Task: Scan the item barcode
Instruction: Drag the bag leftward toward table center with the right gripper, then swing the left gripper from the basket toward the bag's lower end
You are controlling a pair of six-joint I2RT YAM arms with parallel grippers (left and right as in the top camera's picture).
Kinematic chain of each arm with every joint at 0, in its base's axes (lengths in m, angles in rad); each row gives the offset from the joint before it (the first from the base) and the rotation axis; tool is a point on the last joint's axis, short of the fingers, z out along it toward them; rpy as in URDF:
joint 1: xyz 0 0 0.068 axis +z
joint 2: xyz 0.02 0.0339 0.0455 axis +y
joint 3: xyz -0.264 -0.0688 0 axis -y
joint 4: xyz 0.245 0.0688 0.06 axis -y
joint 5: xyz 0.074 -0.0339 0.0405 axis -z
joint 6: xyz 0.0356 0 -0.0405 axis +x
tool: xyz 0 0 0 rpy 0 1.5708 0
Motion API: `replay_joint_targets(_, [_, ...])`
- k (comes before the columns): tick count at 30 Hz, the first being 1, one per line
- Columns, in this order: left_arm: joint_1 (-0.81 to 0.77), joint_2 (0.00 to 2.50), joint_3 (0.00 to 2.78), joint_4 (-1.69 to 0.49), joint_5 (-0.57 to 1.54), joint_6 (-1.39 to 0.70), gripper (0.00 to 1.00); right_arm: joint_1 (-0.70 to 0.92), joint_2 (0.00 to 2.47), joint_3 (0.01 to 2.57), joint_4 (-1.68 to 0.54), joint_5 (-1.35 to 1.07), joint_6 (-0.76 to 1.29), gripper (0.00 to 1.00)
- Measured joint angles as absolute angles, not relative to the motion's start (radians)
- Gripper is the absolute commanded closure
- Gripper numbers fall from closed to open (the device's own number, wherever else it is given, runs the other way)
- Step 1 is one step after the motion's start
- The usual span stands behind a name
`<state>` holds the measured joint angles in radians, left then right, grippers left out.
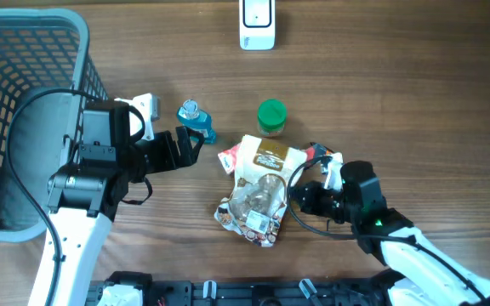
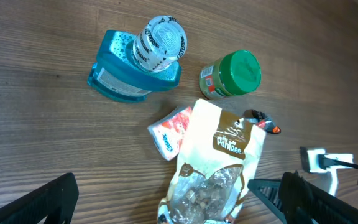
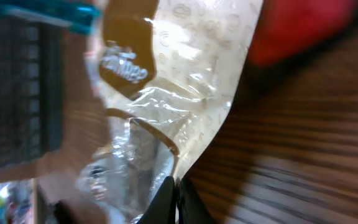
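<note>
- One blue-grey mesh basket (image 1: pixel 66 34), upper left of the overhead view.
- One white scanner (image 1: pixel 257 25), top centre.
- One teal bottle (image 1: pixel 196 119), left of centre.
- One green-lidded jar (image 1: pixel 271 116), centre.
- One cream-and-brown snack bag (image 1: pixel 258 191), just below the jar.
- One red-and-white packet (image 1: pixel 230 159), at the bag's upper left.
- Two tools: left tool (image 1: pixel 190 146) at left centre, right tool (image 3: pixel 176 190) at lower right.
- One wooden desk (image 1: pixel 398 85) beneath them all.
</note>
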<state>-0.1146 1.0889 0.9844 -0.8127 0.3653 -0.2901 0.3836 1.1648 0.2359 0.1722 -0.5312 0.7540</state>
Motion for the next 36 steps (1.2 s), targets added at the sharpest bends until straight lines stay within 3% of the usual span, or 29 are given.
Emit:
replay_joint_targets(5, [-0.115,1.089,0.984,-0.812,0.365,-0.29,0.0,0.384,1.108,0.236,0.181,-0.606,0.862,0.95])
replay_joint_targets(6, [-0.115,1.089,0.984,-0.812,0.365,-0.29,0.0,0.384,1.107,0.236,0.177,-0.609,0.878,0.9])
replay_joint_targets(7, [-0.115,1.089,0.984,-0.812,0.365,-0.29,0.0,0.384,1.107,0.236,0.169,-0.609,0.889,0.78])
replay_joint_targets(8, [-0.115,1.089,0.984,-0.812,0.365,-0.29,0.0,0.384,1.107,0.236,0.158,-0.609,0.893,0.57])
replay_joint_targets(9, [-0.115,1.089,0.984,-0.812,0.365,-0.29,0.0,0.384,1.107,0.236,0.139,-0.607,0.903,0.24])
replay_joint_targets(11, [-0.115,1.089,0.984,-0.812,0.365,-0.29,0.0,0.384,1.106,0.236,0.099,-0.597,0.916,0.04])
replay_joint_targets(12, [-0.115,1.089,0.984,-0.813,0.365,-0.29,0.0,0.384,1.106,0.237,0.07,-0.586,0.916,0.0])
replay_joint_targets(21, [-0.115,1.089,0.984,-0.827,0.365,-0.29,0.0,0.384,1.107,0.236,-0.046,-0.552,0.846,0.0])
replay_joint_targets(29, [-0.115,1.089,0.984,-0.83,0.365,-0.29,0.0,0.384,1.318,0.249,0.268,-0.577,0.829,0.0])
replay_joint_targets(36, [-0.115,1.089,0.984,-0.83,0.365,-0.29,0.0,0.381,1.584,0.278,0.607,-0.743,0.836,0.0])
